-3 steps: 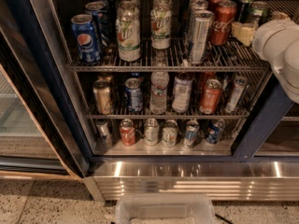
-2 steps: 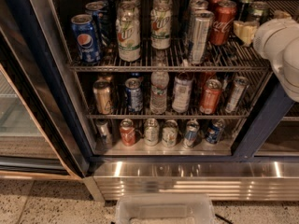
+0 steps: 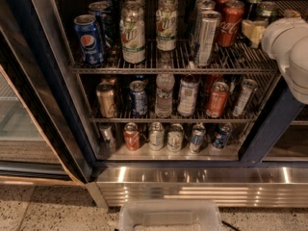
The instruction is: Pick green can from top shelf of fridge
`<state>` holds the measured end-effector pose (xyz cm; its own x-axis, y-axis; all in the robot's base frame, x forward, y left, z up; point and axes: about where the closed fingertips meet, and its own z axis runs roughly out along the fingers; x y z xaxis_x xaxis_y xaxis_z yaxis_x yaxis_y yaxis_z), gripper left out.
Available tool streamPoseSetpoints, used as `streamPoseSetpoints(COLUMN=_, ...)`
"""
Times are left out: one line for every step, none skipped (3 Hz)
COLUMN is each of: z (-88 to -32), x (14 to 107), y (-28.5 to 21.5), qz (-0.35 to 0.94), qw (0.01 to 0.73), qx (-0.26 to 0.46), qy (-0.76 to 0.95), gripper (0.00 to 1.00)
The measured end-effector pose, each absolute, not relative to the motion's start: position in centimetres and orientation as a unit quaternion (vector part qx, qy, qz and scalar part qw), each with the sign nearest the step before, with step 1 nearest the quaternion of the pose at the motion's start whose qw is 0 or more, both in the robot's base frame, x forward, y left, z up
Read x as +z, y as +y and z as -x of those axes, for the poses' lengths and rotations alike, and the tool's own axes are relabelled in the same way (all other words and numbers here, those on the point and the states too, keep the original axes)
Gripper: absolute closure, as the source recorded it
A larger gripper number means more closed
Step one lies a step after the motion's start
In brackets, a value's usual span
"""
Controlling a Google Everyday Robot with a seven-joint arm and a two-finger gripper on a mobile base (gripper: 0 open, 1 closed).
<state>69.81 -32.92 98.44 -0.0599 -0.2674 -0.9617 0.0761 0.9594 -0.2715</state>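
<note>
Since green can [image 3: 267, 12] stands upright at right end of top shelf [image 3: 173, 70], just behind my gripper [image 3: 253, 30], approach runs straight back. Gripper opening: part open.

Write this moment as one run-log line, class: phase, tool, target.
phase: at target | tool: right end of top shelf, beside green can | green can: upright, on shelf | fridge: open
</note>
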Motion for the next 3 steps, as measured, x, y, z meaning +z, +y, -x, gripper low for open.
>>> streamPoseSetpoints(z=-70.0, x=98.29, y=-32.99, qz=0.065, qw=0.681, qx=-0.129, qy=0.718, gripper=0.31)
streamPoseSetpoints(z=-70.2, x=98.18, y=-33.03, qz=0.063, qw=0.681, qx=-0.132, qy=0.718, gripper=0.32)
streamPoseSetpoints(z=-70.61, x=98.22, y=-33.11, qz=0.061, qw=0.681, qx=-0.135, qy=0.717, gripper=0.33)
